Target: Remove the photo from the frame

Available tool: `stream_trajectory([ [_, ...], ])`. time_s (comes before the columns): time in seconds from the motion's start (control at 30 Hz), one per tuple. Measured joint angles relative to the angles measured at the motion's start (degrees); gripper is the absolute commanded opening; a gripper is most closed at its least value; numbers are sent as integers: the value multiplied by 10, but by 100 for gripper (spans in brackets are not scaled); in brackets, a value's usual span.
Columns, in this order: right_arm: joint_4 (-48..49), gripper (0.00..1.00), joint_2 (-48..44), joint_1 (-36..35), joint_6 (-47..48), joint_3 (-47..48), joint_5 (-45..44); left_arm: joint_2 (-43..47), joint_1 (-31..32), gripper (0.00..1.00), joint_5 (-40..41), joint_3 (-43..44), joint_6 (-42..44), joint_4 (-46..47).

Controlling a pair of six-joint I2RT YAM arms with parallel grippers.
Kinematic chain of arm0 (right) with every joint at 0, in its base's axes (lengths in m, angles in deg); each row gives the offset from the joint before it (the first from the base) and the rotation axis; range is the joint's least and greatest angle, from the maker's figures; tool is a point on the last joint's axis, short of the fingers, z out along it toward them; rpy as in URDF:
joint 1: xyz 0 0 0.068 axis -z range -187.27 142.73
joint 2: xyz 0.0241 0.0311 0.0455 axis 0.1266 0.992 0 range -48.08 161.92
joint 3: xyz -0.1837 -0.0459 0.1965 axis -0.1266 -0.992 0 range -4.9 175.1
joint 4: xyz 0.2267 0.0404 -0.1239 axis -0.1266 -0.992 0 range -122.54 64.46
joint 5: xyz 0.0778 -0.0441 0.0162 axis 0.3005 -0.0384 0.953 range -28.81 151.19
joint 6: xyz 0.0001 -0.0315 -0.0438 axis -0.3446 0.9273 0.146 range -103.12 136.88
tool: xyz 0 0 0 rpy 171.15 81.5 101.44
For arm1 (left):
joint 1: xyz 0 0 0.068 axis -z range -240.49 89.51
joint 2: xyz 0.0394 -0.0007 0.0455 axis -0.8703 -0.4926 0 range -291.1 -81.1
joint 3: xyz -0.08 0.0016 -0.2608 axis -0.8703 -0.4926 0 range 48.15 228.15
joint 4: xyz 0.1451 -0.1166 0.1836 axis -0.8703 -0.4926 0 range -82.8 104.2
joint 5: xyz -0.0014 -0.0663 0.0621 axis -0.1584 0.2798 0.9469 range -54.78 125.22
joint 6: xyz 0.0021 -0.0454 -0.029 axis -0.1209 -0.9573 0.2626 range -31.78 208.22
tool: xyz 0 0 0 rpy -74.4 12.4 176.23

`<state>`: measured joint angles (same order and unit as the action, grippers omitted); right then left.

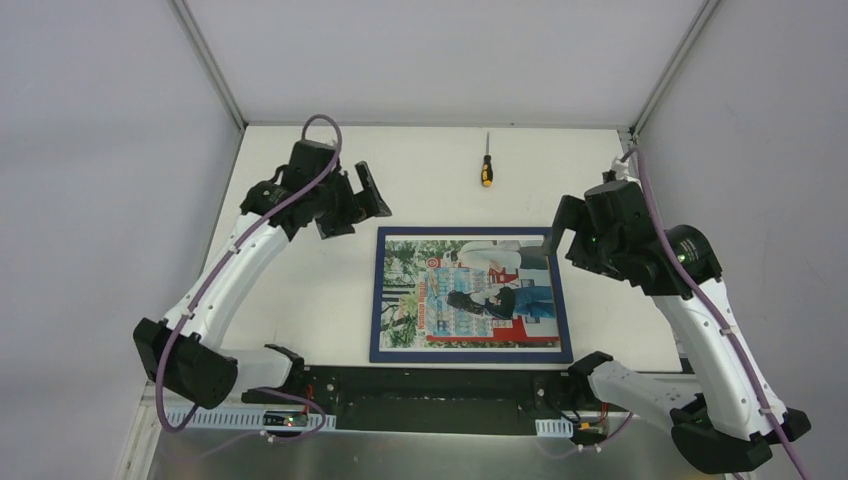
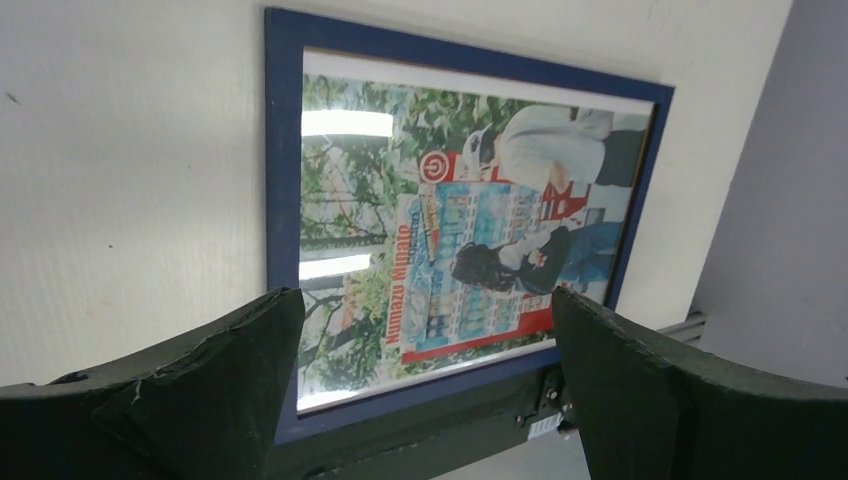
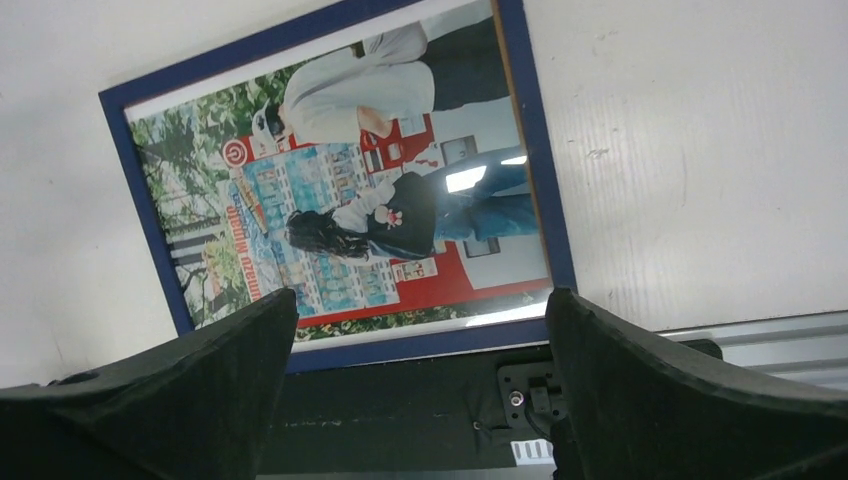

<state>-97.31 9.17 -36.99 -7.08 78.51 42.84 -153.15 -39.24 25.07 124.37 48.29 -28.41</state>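
Note:
The frame (image 1: pixel 377 300), thin and dark blue, lies face up on the white table with its near edge by the arm bases. The photo (image 1: pixel 470 295) sits inside it behind glass that glints. It is a colourful print with people, green foliage and red and white graphics. My left gripper (image 1: pixel 362 222) hovers open above the table just past the frame's far left corner. My right gripper (image 1: pixel 572 258) hovers open over the far right corner. Each wrist view looks down between wide-apart fingers at the frame (image 2: pixel 283 150) (image 3: pixel 535 150) and photo (image 2: pixel 450 220) (image 3: pixel 350 200); both grippers (image 2: pixel 425 300) (image 3: pixel 420 297) hold nothing.
A screwdriver (image 1: pixel 486 165) with a black and orange handle lies at the back of the table, beyond the frame. A black mounting strip (image 1: pixel 430 385) runs along the near edge right below the frame. Grey walls enclose the table on the left, right and back.

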Motion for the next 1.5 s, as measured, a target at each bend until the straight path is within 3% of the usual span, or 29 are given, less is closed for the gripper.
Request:
stream_trajectory([
  [0.37, 21, 99, -14, 0, -14, -66, 88, -94, 39, 92, -23, -149, -2, 92],
  [0.63, 21, 99, -34, 0, -26, -94, 115, -139, 39, 73, -30, -197, 6, 145],
  [0.8, 24, 99, -36, 0, -29, -105, 120, -156, 39, 70, -32, -235, 8, 169],
  [0.87, 26, 99, -36, 0, -30, -111, 123, -159, 39, 62, -32, -241, 9, 174],
  [1.13, 32, 99, -36, 0, -30, -127, 133, -169, 39, 46, -31, -275, 19, 198],
  [1.5, 57, 99, -31, 0, -29, -171, 160, -168, 39, 13, -33, -280, 51, 209],
])
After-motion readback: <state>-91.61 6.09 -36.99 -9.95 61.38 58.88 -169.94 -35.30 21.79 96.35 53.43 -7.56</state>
